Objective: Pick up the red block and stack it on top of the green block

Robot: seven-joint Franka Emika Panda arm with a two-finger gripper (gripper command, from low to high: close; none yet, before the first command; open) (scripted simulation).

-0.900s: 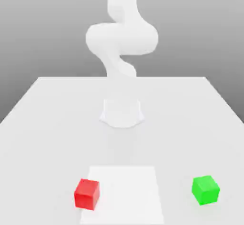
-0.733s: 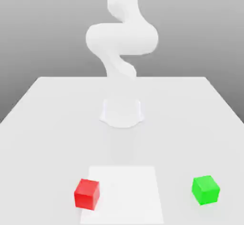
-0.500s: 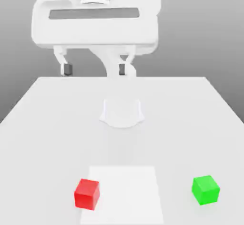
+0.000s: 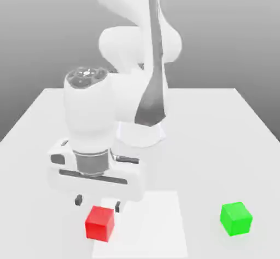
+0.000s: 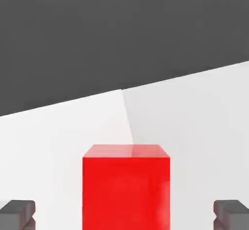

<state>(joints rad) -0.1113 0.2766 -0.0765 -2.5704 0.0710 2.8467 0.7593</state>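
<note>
1. Your gripper's fingers [image 4: 79, 200] stand wide open, holding nothing, above the red block [image 4: 100, 223].
2. That block sits at the near left, on the left edge of the white patch [image 4: 147, 225], in the exterior view.
3. It looks light, stiff and hard to crush; take it by two opposite upright faces, squarely, since smooth sides might slip.
4. The green block [image 4: 236, 219] waits at the near right, its flat top your target.

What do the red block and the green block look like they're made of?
Red block: probably smooth plastic or painted wood, matte; flat, even red with crisp edges, no grain or glints.
Green block: looks like the same stuff, matte; plain faces differing only in shade. Both are rendered, so the actual material stays open.
</note>
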